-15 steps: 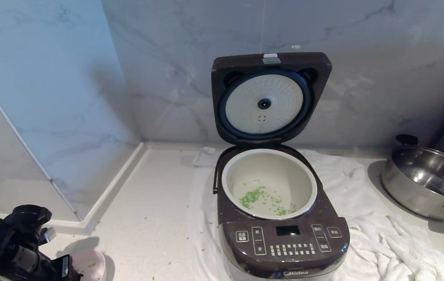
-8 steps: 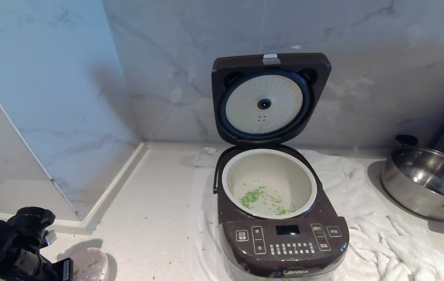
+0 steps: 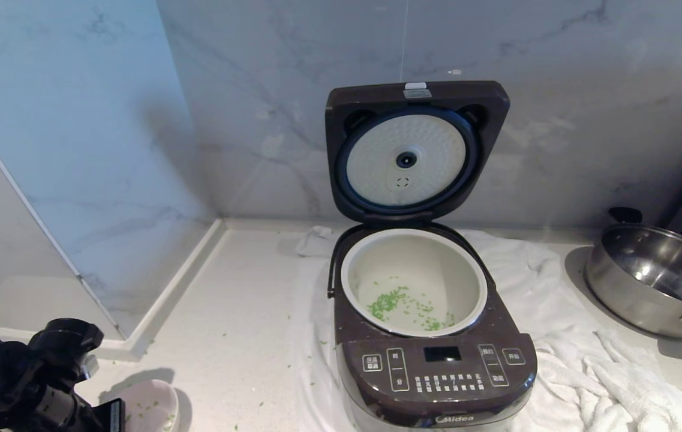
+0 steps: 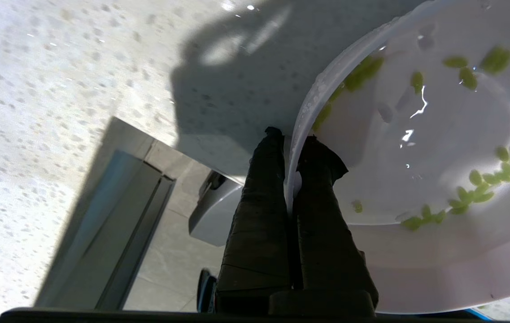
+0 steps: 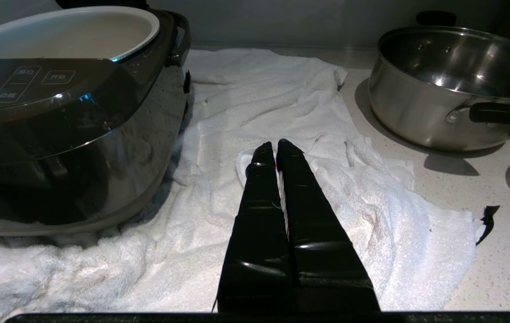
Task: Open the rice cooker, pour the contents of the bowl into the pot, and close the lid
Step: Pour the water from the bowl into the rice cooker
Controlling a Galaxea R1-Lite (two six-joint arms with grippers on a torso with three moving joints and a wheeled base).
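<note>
One rice cooker (image 3: pixel 433 360) stands on my white towel (image 3: pixel 562 360), lid (image 3: pixel 415 150) up, pot (image 3: pixel 414 282) holding most green contents (image 3: pixel 390 302). At the counter's near left I have the left gripper (image 4: pixel 291 154) pinched on the bowl (image 4: pixel 425 148) rim. The right gripper (image 5: pixel 276 150) rests closed over the towel.

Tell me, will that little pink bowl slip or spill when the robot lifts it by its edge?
Probably a bit slippery: the bowl looks wet and glossy inside. The left gripper pinches only the thin rim, so the bowl might tilt and swing. It seems light and stiff, with few green bits left, so little could spill.
</note>
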